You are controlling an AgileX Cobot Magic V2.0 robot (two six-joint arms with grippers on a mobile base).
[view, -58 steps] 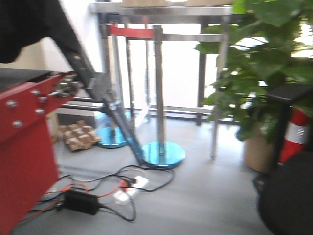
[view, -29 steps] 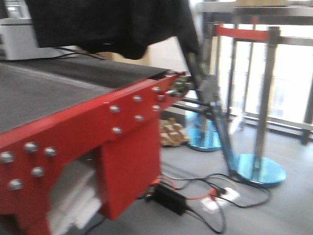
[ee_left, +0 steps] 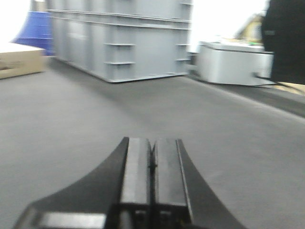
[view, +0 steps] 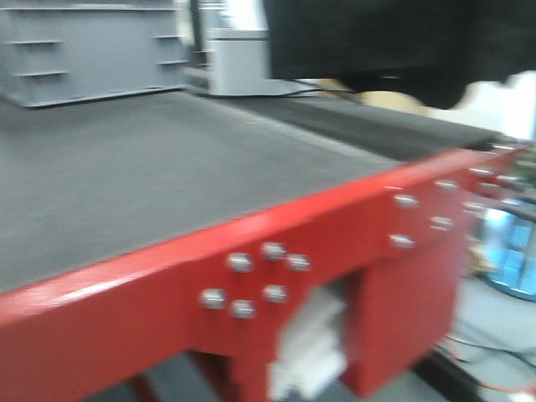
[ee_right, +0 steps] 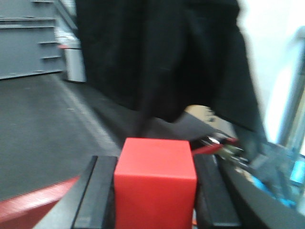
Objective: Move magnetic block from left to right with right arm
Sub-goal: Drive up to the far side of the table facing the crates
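- A cardboard box (ee_left: 19, 59) sits at nine o'clock in the left wrist view, on the grey table mat (ee_left: 71, 124). A blue object (ee_left: 31, 26) stands behind it at ten o'clock.
- The grey crate (ee_left: 119, 38) stands on the mat at twelve o'clock of that view. A light grey box (ee_left: 233, 62) lies apart from it at two o'clock.
- The left gripper (ee_left: 152, 164) fills six o'clock of its own view. Its two black fingers (ee_left: 136, 167) are pressed flat together with nothing between them, over the mat. Whether they touch the mat cannot be told.
- In the blurred front view the red table rim (view: 251, 243) runs from eight o'clock up to three o'clock and is studded with bolts (view: 260, 276). A white bundle (view: 314, 343) shows beneath it at six o'clock.
- A black cloth (view: 385, 42) hangs at one o'clock in the front view.
- The right gripper (ee_right: 155, 164) sits at six o'clock of its own view, clamped on the magnetic block (ee_right: 155, 183). One black finger touches each side face of the block.
- Around the block, the mat lies at nine o'clock, the red rim curves at eight o'clock and the black cloth hangs at twelve o'clock. The block rests on nothing.
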